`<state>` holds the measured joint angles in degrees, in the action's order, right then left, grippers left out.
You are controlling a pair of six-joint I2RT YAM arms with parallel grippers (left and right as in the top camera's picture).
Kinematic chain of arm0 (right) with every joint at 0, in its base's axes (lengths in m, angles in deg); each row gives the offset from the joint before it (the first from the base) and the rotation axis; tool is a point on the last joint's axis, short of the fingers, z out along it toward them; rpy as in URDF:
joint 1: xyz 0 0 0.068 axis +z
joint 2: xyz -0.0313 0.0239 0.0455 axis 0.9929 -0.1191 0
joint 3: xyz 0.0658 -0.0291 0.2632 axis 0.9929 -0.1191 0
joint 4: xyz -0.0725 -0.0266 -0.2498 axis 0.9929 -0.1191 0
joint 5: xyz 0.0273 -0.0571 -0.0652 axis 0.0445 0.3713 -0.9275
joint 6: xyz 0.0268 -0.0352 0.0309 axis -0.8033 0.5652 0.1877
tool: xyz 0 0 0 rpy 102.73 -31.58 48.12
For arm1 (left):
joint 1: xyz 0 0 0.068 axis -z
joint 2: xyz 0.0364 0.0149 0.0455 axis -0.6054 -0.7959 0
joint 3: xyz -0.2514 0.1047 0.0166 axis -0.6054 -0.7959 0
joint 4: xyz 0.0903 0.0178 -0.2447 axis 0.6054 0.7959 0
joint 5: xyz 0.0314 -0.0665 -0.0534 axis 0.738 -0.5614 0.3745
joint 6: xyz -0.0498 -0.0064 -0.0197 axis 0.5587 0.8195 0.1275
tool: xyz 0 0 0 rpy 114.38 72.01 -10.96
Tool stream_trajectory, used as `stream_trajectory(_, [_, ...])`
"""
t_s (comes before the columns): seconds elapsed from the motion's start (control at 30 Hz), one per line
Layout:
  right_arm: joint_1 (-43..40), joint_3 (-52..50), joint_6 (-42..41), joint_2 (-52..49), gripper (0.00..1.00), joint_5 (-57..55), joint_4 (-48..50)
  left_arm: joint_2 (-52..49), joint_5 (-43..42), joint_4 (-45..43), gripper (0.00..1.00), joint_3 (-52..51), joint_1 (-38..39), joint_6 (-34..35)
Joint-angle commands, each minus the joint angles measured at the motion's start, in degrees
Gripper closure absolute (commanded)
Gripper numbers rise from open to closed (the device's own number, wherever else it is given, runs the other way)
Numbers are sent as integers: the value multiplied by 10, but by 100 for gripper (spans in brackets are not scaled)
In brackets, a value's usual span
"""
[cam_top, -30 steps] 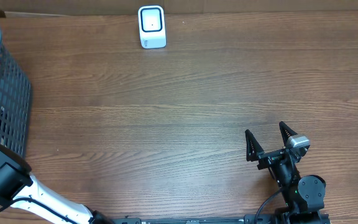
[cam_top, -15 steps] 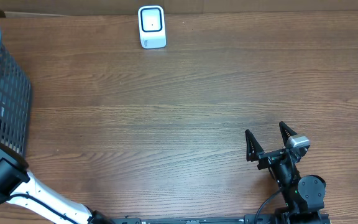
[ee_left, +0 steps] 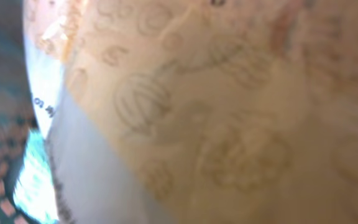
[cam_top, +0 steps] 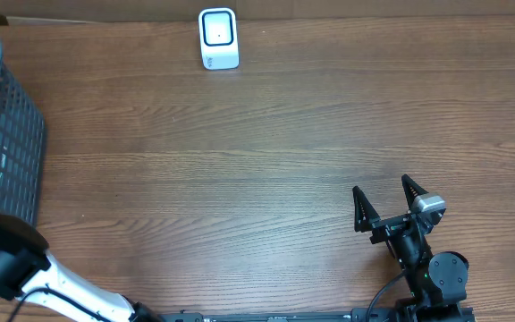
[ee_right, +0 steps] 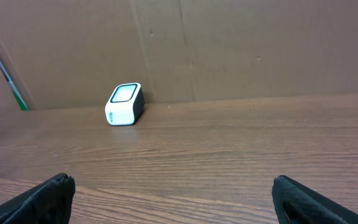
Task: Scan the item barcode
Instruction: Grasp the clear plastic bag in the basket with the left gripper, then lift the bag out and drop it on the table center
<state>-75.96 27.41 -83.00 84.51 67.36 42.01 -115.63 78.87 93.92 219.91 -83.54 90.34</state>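
Mostly tan packet (ee_left: pixel 216 124) — faint printed doodles

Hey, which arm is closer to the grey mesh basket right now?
Left. The left arm is right beside the basket, at the near corner by the table's left edge. The right claw hangs open far across the table, near the front right.

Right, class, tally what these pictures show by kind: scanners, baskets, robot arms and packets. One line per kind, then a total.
Scanner: 1
Basket: 1
Robot arms: 2, the left arm and the right arm
Printed packet: 1
Total: 5
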Motion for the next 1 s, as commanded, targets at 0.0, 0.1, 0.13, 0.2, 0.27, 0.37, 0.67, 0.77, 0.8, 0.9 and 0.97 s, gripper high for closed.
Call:
stream_trajectory(0.0, [-2, -6, 1, 2, 0, 1, 2, 98, -84, 9, 96, 84, 29, 8])
stream_trajectory(0.1, [-2, -6, 1, 2, 0, 1, 2, 153, -87, 21, 96, 100, 70, 6])
stream_trajectory(0.13, [-2, -6, 1, 2, 0, 1, 2, 176, -85, 32, 96, 100, 97, -2])
stream_trajectory(0.2, [-2, -6, 1, 2, 0, 1, 2, 195, -82, 54, 96, 100, 139, -9])
stream_trajectory(0.27, [-2, -6, 1, 2, 0, 1, 2, 204, -69, 92, 96, 100, 216, -16])
stream_trajectory(0.37, [-2, -6, 1, 2, 0, 1, 2, 193, -4, 144, 96, 76, 352, -16])
stream_trajectory(0.67, [-2, -6, 1, 2, 0, 1, 2, 104, 38, 153, 96, -90, 584, 38])
stream_trajectory(0.77, [-2, -6, 1, 2, 0, 1, 2, 59, 38, 107, 96, -164, 635, 69])
stream_trajectory(0.8, [-2, -6, 1, 2, 0, 1, 2, 46, 39, 94, 96, -183, 648, 74])
stream_trajectory(0.9, [-2, -6, 1, 2, 0, 1, 2, 13, 38, 47, 96, -225, 676, 94])
stream_trajectory(0.97, [-2, -6, 1, 2, 0, 1, 2, -9, 38, 20, 96, -236, 690, 109])
